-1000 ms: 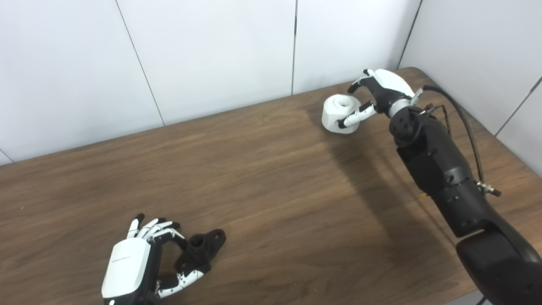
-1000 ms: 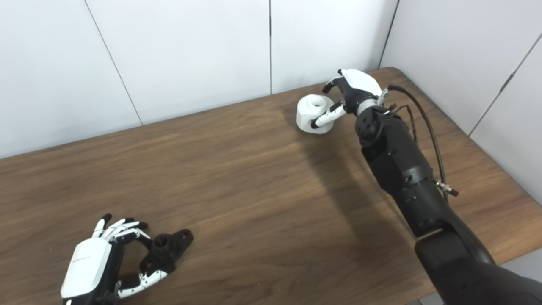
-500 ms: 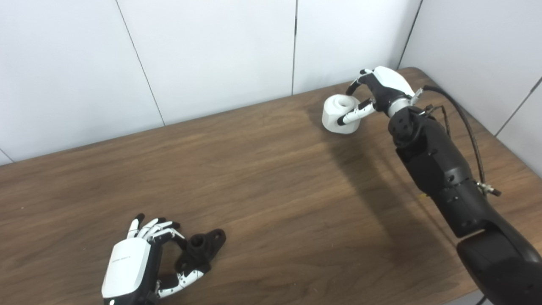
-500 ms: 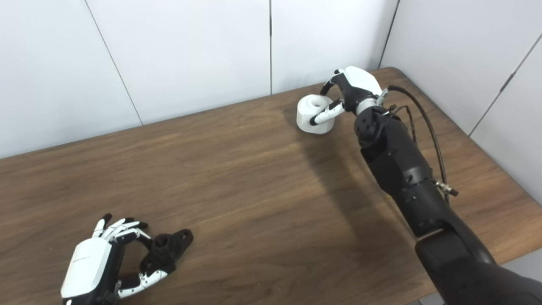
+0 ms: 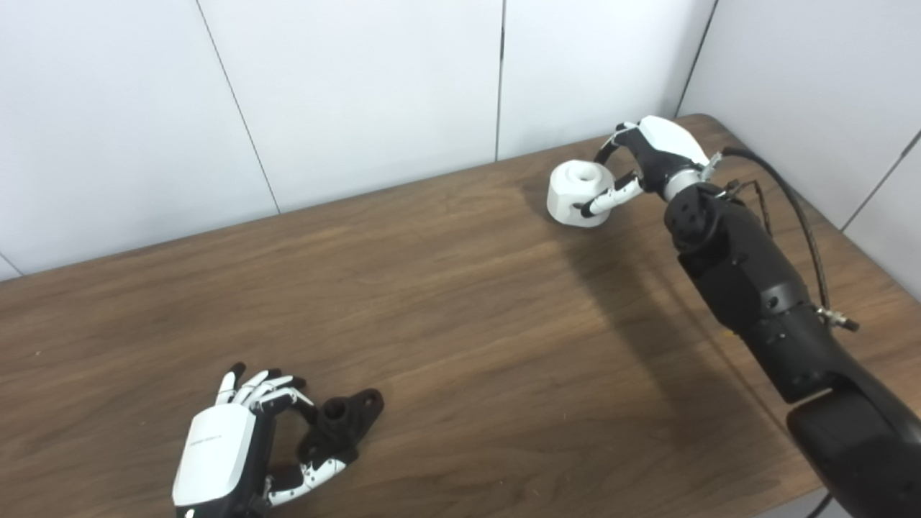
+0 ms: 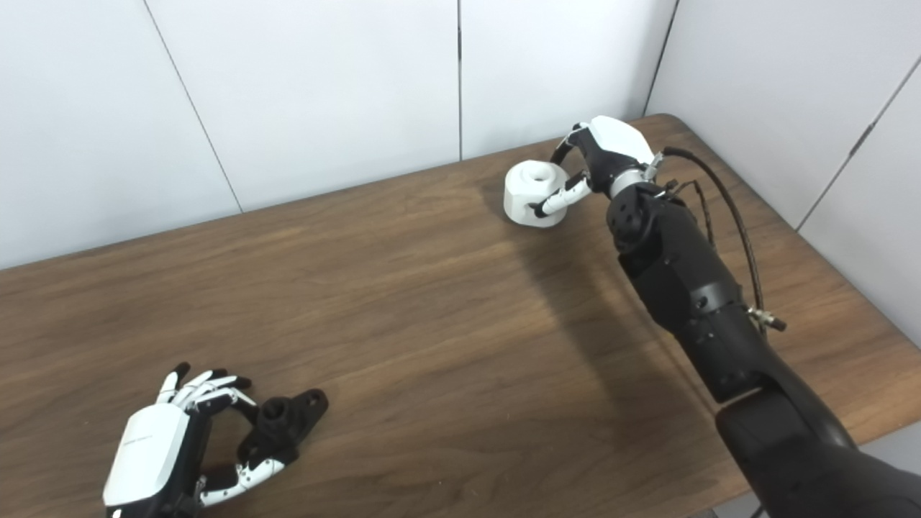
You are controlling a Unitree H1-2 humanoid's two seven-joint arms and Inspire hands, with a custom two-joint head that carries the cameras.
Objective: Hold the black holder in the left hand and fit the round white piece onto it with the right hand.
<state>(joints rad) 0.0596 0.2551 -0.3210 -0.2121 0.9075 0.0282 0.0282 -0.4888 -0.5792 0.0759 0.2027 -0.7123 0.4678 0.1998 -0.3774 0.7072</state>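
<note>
The black holder (image 5: 344, 421) lies on the wooden table (image 5: 460, 316) at the near left. My left hand (image 5: 227, 446) is beside it, with its fingers curled over the holder's near end and its thumb against the lower edge. The round white piece (image 5: 572, 188), which has a hole in its top, sits on the table at the far right. My right hand (image 5: 656, 147) is closed on it, with the thumb across its front and the fingers curved behind it. The same things show in the right eye view: the holder (image 6: 286, 419) and the white piece (image 6: 529, 188).
White wall panels stand close behind the table's far edge and along its right side. A black cable (image 5: 795, 216) loops off my right forearm. The table's near right corner edge (image 5: 784, 500) is beside my right arm.
My right hand has shifted slightly and its thumb and fingers have closed tighter around the white piece. The left hand and holder have not moved.
</note>
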